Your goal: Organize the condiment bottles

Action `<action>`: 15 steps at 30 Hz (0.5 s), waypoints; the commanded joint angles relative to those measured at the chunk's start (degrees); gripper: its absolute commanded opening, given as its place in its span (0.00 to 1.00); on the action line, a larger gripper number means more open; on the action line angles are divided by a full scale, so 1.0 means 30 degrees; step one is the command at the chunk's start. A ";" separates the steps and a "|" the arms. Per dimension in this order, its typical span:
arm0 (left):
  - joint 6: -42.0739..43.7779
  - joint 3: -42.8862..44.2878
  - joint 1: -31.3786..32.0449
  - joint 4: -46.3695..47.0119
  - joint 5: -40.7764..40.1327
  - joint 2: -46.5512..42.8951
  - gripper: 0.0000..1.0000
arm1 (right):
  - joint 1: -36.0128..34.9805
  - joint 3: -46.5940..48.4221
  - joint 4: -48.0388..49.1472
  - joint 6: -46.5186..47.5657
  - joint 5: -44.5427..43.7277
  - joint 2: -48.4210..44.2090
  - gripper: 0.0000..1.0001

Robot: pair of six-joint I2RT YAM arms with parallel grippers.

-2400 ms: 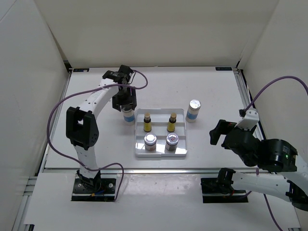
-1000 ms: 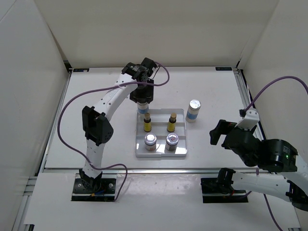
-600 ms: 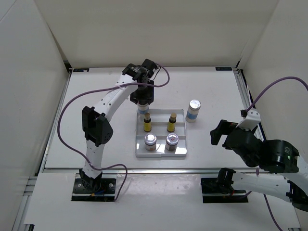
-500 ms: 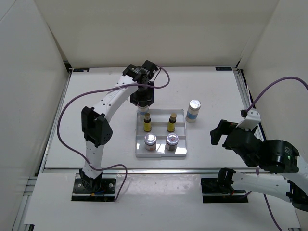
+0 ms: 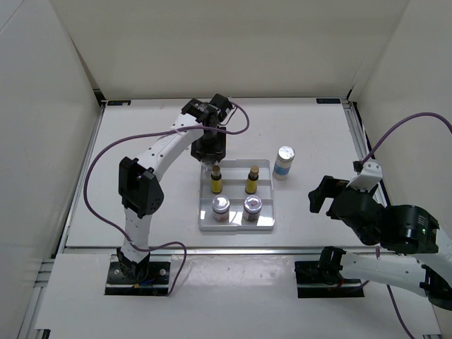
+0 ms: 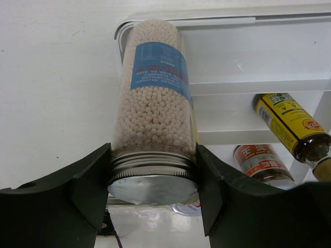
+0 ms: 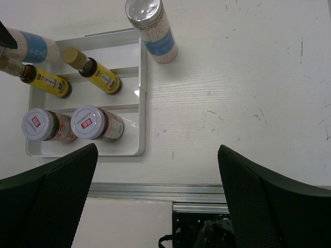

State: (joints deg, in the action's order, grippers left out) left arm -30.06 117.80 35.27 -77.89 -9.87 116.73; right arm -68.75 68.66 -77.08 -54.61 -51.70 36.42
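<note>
Currently: left gripper [image 6: 153,178] gripping white bottle [image 6: 155,103] by cap, holding it at tray [image 5: 236,227] far-left corner. Yellow bottles [image 5: 216,181], jars [image 5: 221,207] sitting inside tray. Second white bottle [image 5: 284,162] standing outside, right of tray, awaiting placement. Right gripper [image 7: 156,150] idling wide open, empty.

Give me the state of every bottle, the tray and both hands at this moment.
Tray: flat on table.
Held white bottle: clamped by its cap, at tray's far-left corner.
Other white bottle: upright on table, right of tray.
Yellow bottles: upright, middle row.
Red-label jars: upright, near row.
Left hand: shut on held white bottle.
Right hand: open, empty.
</note>
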 commanded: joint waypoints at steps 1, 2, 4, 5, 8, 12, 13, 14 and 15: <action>-0.0174 0.0107 -0.0066 0.1177 0.0389 -0.0413 0.66 | -0.0022 -0.0007 -0.2784 -0.0078 -0.0344 -0.0159 1.00; -0.0174 0.0109 -0.0066 0.1177 0.0389 -0.0413 0.66 | -0.0022 -0.0007 -0.2784 -0.0078 -0.0344 -0.0159 1.00; -0.0174 0.0109 0.0110 0.1177 0.0389 -0.0616 0.66 | -0.0022 -0.0007 -0.2784 -0.0078 -0.0344 -0.0159 1.00; -0.0174 0.0109 0.0110 0.1177 0.0389 -0.0618 0.66 | -0.0022 -0.0007 -0.2784 -0.0078 -0.0344 0.0015 1.00; -0.0174 0.0283 0.0110 0.1177 0.0389 -0.0823 0.68 | -0.0022 -0.0007 -0.2784 -0.0078 -0.0344 0.0017 1.00; -0.0174 0.0285 0.0110 0.1177 0.0389 -0.1173 0.68 | -0.0022 -0.0007 -0.2784 -0.0078 -0.0344 0.0017 1.00; -0.0174 0.0285 0.0110 0.1177 0.0389 -0.1175 0.68 | -0.0022 -0.0007 -0.2784 -0.0078 -0.0344 0.0017 1.00; -0.0174 0.0285 0.0110 0.1177 0.0389 -0.1175 0.68 | -0.0022 -0.0007 -0.2784 -0.0078 -0.0344 0.0017 1.00; -0.0174 0.0285 0.0110 0.1177 0.0389 -0.1175 0.68 | -0.0022 -0.0007 -0.2784 -0.0078 -0.0344 0.0017 1.00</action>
State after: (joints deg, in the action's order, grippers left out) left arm -30.06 117.80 35.38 -77.69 -9.80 116.55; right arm -68.75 68.66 -77.08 -54.61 -51.70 36.42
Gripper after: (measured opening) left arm 0.702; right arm 0.998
